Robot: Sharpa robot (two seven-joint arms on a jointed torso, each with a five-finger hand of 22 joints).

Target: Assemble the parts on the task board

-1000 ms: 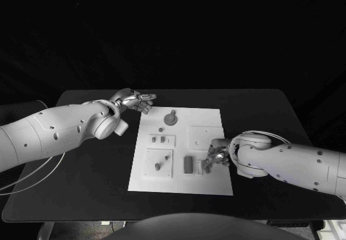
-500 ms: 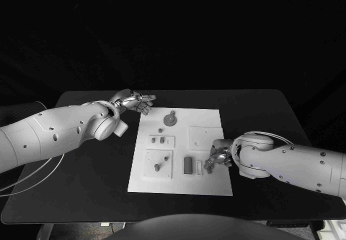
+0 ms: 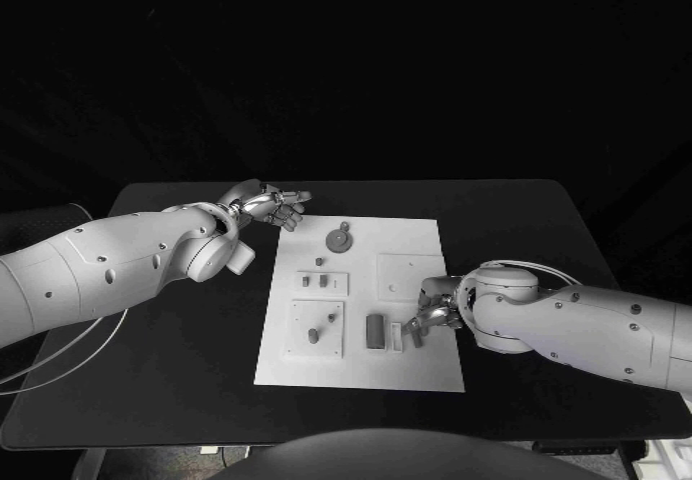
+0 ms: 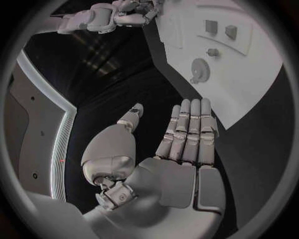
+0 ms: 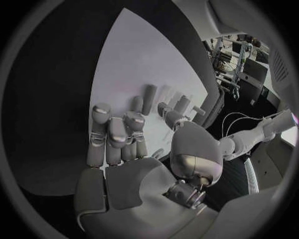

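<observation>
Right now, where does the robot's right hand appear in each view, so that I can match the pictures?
Head view: the right hand is at the right edge of the task board, near the robot.
Left wrist view: it is small, near the circle's rim, at the board's edge.
Right wrist view: it fills the middle, fingers over the board.
Shared landmark: the white task board.

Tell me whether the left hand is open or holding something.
Open: the left hand holds nothing, its fingers straight over the black table.
</observation>
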